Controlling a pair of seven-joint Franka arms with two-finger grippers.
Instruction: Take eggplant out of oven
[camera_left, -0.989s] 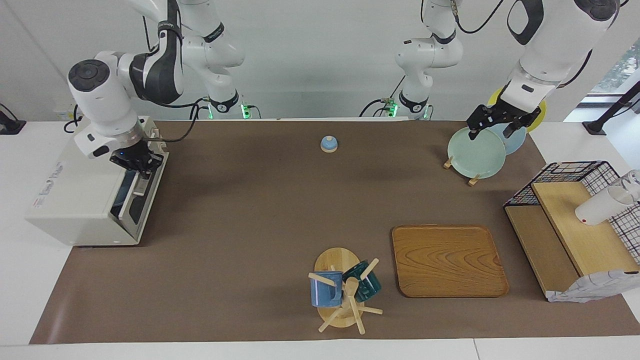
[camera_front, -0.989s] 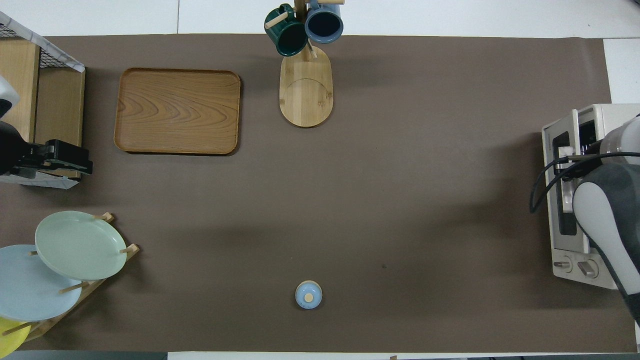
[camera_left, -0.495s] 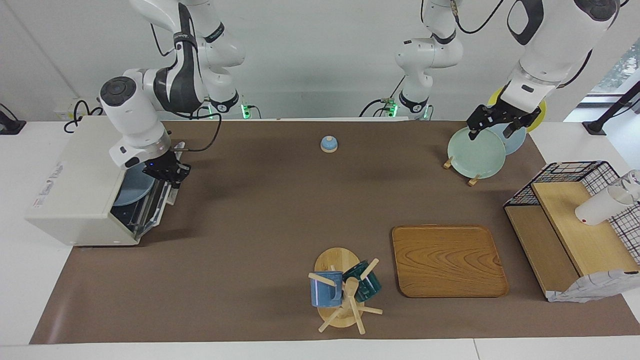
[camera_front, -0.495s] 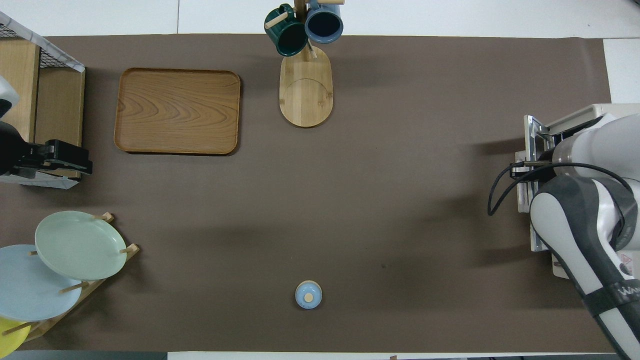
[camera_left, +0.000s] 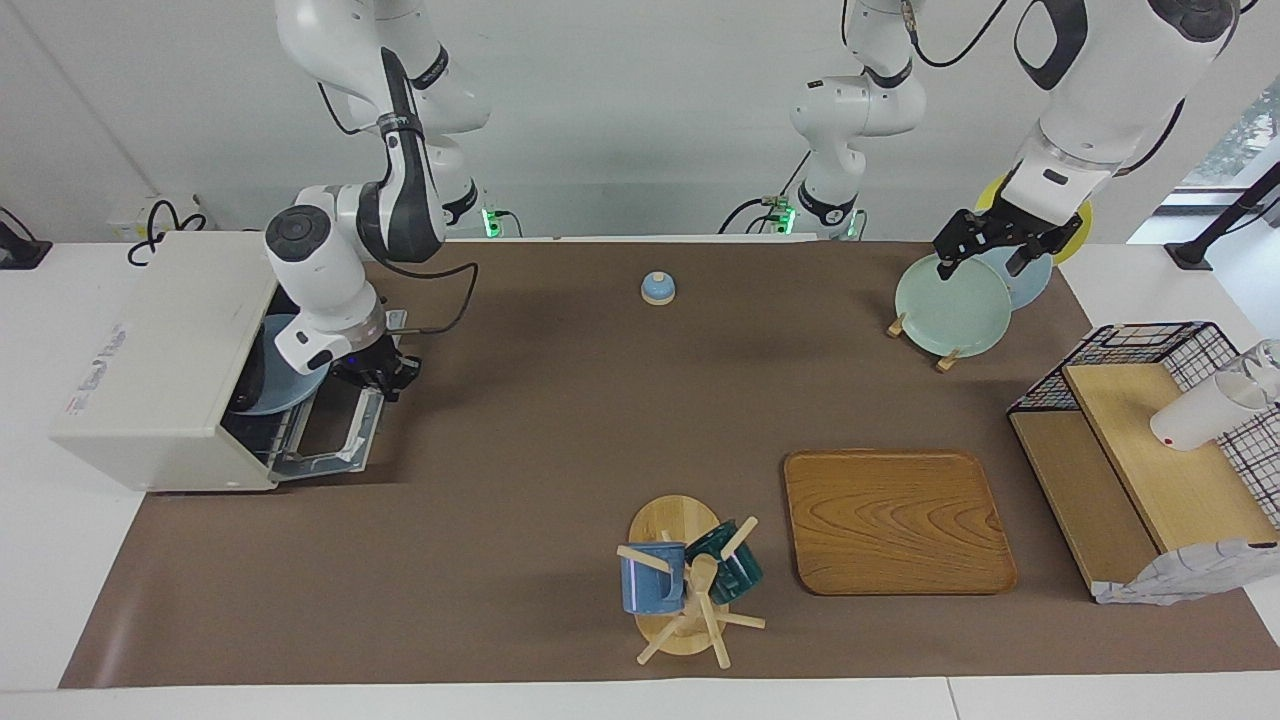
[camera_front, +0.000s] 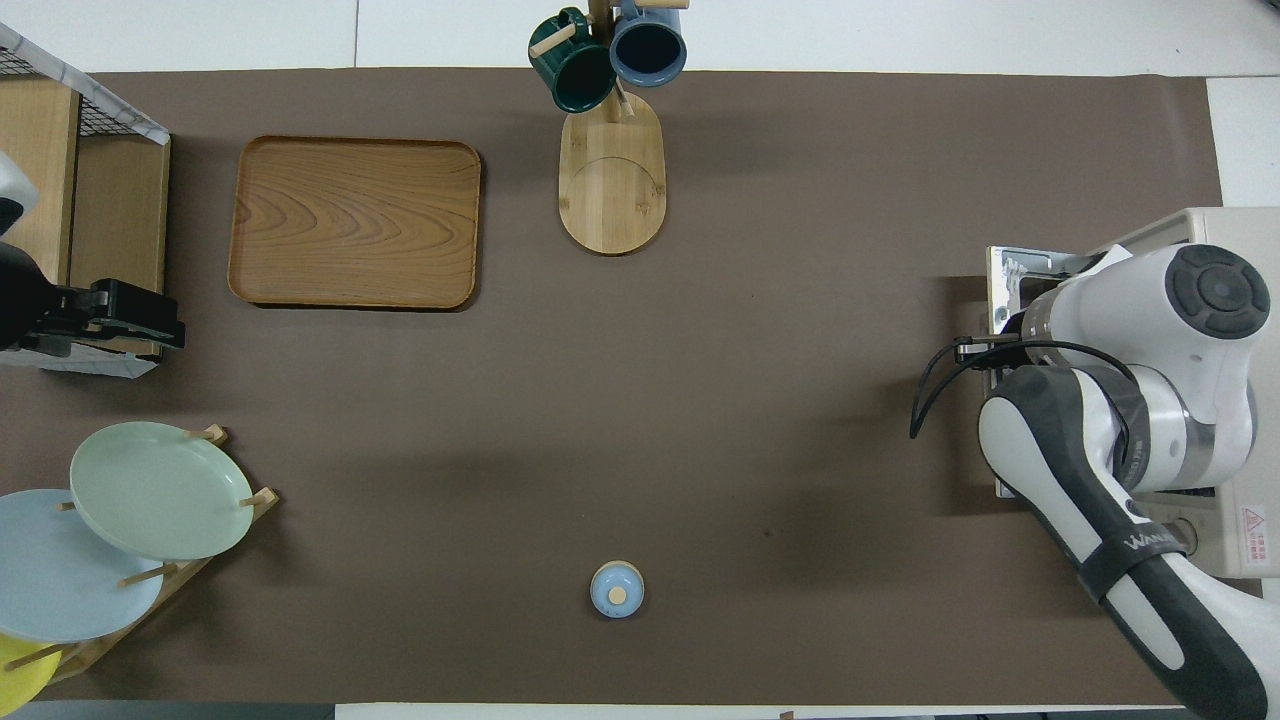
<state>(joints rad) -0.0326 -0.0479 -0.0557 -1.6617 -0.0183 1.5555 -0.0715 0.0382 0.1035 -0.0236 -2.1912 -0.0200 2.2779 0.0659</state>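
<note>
The off-white oven (camera_left: 150, 340) stands at the right arm's end of the table and also shows in the overhead view (camera_front: 1245, 225). Its glass door (camera_left: 330, 440) hangs down, almost flat. My right gripper (camera_left: 385, 378) is shut on the door's handle at the door's outer edge; in the overhead view the arm's wrist hides it. A light blue plate (camera_left: 285, 370) shows inside the oven. The eggplant cannot be made out; the oven's inside is dark beside the plate. My left gripper (camera_left: 990, 255) waits, open and empty, near the wooden shelves.
A plate rack (camera_left: 915, 340) holds green, blue and yellow plates. A small blue bell (camera_left: 657, 288) sits near the robots. A wooden tray (camera_left: 895, 520) and a mug tree (camera_left: 685, 580) stand farther from the robots. A black wire basket (camera_left: 1150, 345) on wooden shelves is at the left arm's end.
My right gripper has swung outward and down from the oven's front, bringing the door from partly open to almost flat. The blue plate inside has come into view. The left arm has not moved.
</note>
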